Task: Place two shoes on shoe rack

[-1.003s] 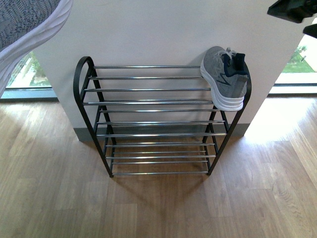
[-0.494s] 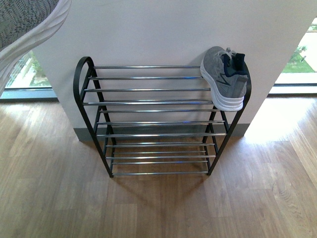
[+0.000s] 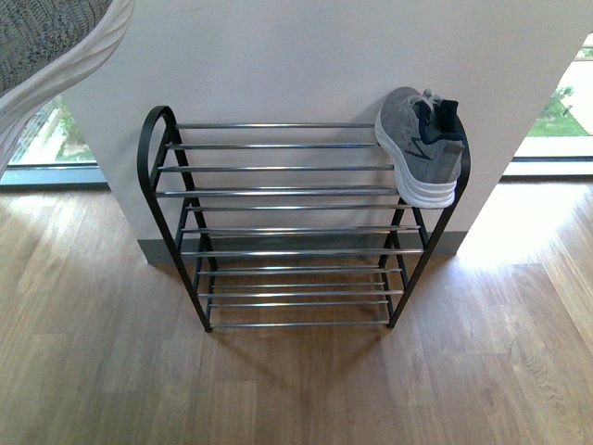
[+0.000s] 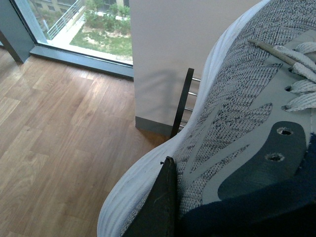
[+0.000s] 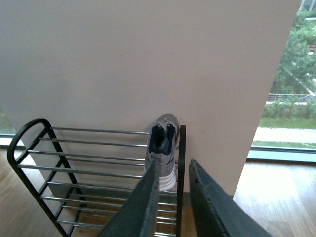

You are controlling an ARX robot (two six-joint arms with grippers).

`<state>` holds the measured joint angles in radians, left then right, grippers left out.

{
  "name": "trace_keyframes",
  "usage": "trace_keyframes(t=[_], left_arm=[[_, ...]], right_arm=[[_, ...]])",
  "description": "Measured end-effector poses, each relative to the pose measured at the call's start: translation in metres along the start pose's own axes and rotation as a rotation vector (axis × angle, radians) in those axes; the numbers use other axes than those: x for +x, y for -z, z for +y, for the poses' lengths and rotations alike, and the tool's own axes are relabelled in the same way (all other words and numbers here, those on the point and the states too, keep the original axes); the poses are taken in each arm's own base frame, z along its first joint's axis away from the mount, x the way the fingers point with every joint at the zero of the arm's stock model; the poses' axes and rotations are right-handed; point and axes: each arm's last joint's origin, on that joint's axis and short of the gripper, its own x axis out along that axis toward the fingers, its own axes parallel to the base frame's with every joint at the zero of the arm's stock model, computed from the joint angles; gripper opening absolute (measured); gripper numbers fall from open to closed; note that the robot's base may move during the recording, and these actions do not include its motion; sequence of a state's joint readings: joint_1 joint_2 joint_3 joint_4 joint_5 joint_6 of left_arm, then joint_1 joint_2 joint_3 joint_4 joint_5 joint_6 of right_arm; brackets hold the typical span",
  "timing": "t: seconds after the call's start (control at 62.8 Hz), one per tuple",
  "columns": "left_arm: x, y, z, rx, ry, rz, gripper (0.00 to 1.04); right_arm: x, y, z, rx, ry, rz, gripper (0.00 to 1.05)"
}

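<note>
The shoe rack (image 3: 278,190) stands against the white wall, black side frames and chrome rods. One grey sneaker (image 3: 422,144) with a white sole rests on the right end of its top tier, also seen in the right wrist view as the grey sneaker (image 5: 162,150). A second grey sneaker (image 4: 237,113) fills the left wrist view, with my left gripper (image 4: 170,207) shut on it; its sole and knit show at the front view's top left corner (image 3: 46,51). My right gripper (image 5: 173,168) is nearly shut and empty, back from the rack's right end.
Wooden floor (image 3: 296,389) spreads in front of the rack. A white wall (image 3: 306,56) backs it, with floor-level windows (image 3: 51,139) on both sides. The rack's lower tiers (image 3: 296,297) carry nothing.
The dark right gripper at the front view's top right corner one second ago has left that view. The held sneaker at top left has barely shifted.
</note>
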<state>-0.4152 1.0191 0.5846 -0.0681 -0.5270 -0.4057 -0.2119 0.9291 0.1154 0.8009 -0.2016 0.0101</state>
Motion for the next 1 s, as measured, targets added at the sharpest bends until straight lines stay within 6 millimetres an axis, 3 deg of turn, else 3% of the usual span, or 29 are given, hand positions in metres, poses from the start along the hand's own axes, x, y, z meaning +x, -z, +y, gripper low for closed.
trace_keyframes(t=[0.064,0.287,0.51,1.003], left_arm=[[0.000,0.000,0.000,0.000,0.000,0.000,0.02],[0.000,0.000,0.000,0.000,0.000,0.000,0.02],[0.000,0.000,0.000,0.000,0.000,0.000,0.02],[0.000,0.000,0.000,0.000,0.000,0.000,0.02]], right_arm=[[-0.006,0.002,0.005,-0.001,-0.002,0.001,0.02],[-0.021,0.015,0.015,-0.006,-0.006,0.004,0.02],[-0.031,0.009,0.029,-0.008,-0.012,-0.019,0.02],[-0.048,0.005,0.029,-0.008,-0.009,-0.032,0.02]])
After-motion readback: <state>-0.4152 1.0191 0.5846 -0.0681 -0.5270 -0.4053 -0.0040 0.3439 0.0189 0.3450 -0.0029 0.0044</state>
